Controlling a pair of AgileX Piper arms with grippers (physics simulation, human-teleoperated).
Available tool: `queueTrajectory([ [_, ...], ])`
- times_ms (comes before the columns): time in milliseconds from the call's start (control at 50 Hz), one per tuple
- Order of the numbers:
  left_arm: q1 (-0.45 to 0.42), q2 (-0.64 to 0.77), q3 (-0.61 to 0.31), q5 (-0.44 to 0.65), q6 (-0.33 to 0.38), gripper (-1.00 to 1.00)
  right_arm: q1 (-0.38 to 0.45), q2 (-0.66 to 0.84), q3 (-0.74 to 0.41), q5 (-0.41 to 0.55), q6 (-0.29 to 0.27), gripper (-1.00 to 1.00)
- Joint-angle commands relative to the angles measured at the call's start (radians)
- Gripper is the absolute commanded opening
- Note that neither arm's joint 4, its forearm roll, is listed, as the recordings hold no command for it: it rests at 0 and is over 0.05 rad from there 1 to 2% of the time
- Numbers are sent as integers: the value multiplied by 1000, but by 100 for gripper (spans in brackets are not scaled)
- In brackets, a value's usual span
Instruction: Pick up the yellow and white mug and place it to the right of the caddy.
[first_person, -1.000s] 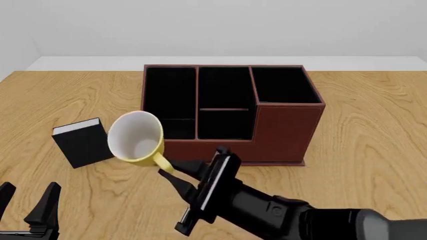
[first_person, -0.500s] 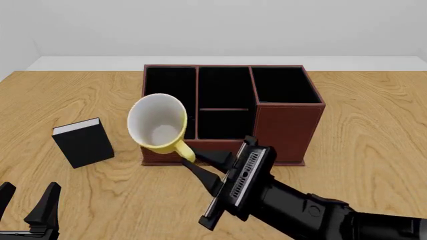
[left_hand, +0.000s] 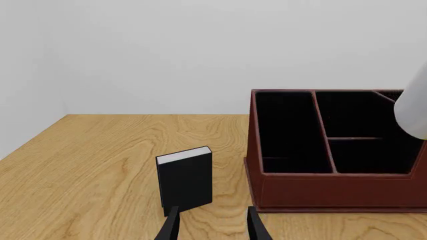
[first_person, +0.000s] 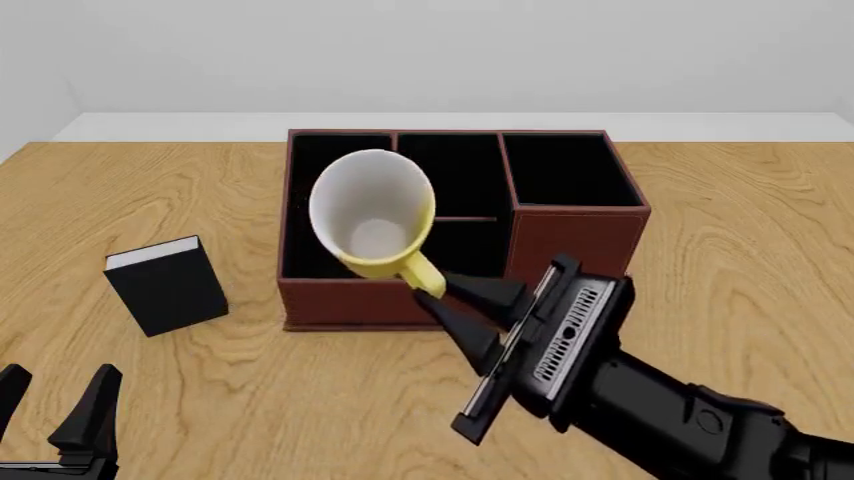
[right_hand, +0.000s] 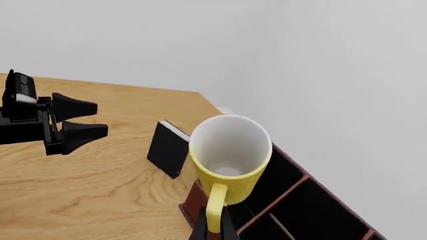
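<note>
Above the caddy (first_person: 454, 225), over its left compartments, the yellow and white mug (first_person: 374, 215) hangs clear of the bench (first_person: 747, 250), tipped so its white inside faces the front camera. Its yellow loop handle is pinched in the right pincer (first_person: 447, 290), whose jaws are closed narrow on it; the right wrist view (right_hand: 212, 227) shows the handle running down between the fingertips. So the pick-up looks done, and the mug is in transit

What remains, as I judge it, is the whole placement: the mug must travel across the caddy to the bare bench just right of the caddy's taller end section, be turned upright, lowered until it stands, and released. None of that shows yet

Left of the caddy, well apart from the mug, the small black book (first_person: 167, 285) stands on the bench. Nearer than the book, the left pincer (first_person: 54, 420) sits low with its jaws spread and nothing between them, taking no part
</note>
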Motion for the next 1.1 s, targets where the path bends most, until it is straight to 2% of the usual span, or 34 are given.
queueTrajectory([
  [20, 0, 0, 0, 0, 0, 100, -32, -79, 12, 38, 2, -100],
  [1100, 0, 0, 0, 0, 0, 100, -174, -284, 31, 183, -3, -100],
])
